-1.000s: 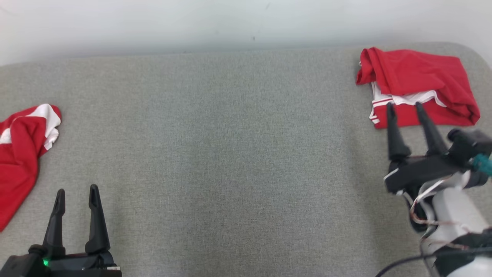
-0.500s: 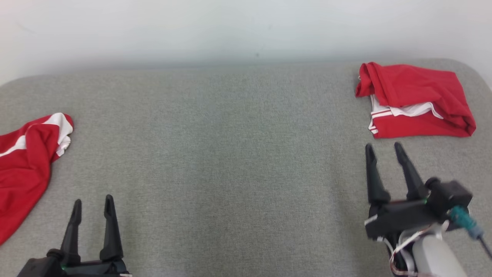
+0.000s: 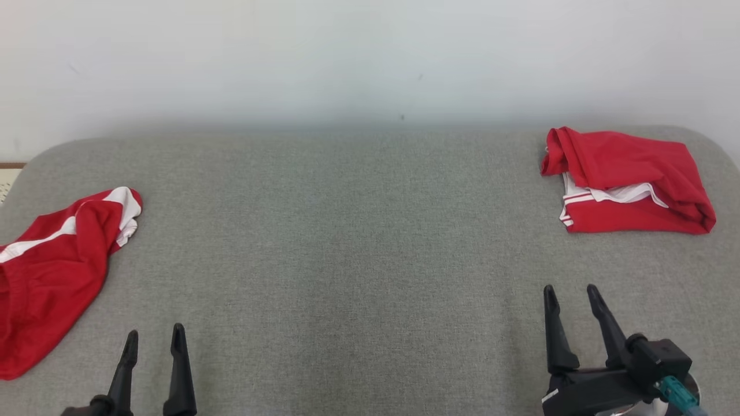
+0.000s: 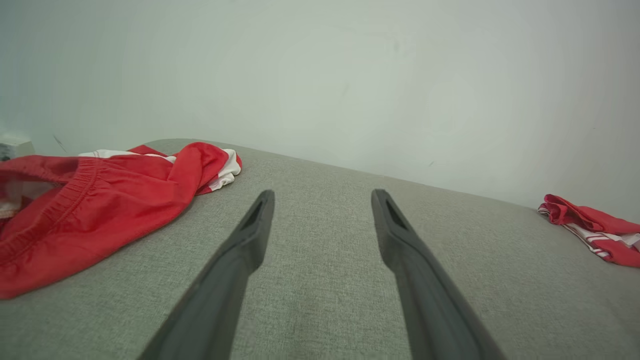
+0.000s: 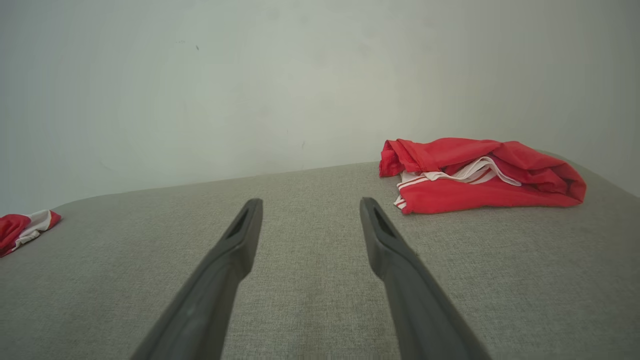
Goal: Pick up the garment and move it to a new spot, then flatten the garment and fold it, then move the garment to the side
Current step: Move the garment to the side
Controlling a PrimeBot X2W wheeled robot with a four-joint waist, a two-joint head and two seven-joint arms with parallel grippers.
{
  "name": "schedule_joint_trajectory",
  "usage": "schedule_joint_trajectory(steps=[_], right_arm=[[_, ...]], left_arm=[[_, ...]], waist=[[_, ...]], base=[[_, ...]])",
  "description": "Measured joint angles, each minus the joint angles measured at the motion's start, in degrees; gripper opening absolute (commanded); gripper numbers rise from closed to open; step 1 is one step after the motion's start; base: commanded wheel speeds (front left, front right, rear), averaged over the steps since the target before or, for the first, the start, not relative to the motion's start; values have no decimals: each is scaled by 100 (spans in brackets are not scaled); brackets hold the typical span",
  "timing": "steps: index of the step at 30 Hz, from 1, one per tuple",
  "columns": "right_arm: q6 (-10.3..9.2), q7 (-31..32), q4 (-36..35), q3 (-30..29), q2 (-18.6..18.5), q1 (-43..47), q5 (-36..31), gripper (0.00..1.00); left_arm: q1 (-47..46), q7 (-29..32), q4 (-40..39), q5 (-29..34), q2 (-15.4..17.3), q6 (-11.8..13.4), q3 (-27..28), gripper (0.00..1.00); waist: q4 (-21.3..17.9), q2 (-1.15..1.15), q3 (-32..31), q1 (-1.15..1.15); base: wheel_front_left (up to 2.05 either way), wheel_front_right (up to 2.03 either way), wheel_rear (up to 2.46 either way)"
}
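A red garment with white trim (image 3: 627,182) lies folded at the back right of the grey padded table (image 3: 358,242); the right wrist view has it (image 5: 480,180) ahead and to the right. A second red-and-white garment (image 3: 52,271) lies crumpled at the left edge, close to the left in the left wrist view (image 4: 100,200). My left gripper (image 3: 155,330) is open at the lower left, right of that crumpled garment, fingers apart over bare cloth (image 4: 323,193). My right gripper (image 3: 570,288) is open at the lower right, well short of the folded garment, nothing between its fingers (image 5: 311,201).
A pale wall (image 3: 370,58) rises right behind the table's far edge. The table's far corners are rounded. A wide stretch of bare grey surface lies between the two garments. A small beige object (image 3: 7,173) shows past the far left corner.
My right gripper has drawn back from the folded garment's near edge toward the front of the table, still open. The head camera has shifted, showing more wall. The garments lie as before.
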Motion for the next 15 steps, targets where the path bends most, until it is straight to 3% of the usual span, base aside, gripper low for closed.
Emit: schedule_joint_trajectory(steps=[4,15], right_arm=[[0,0,-4,-54,103,103,-73,100],[0,0,91,-16,167,168,-291,100]], left_arm=[[17,0,131,278,-3,-1,-52,100],[36,0,240,332,0,-48,-18,100]], waist=[[52,0,-84,0],[111,1,-222,0]], base=[[0,0,0],[0,0,0]])
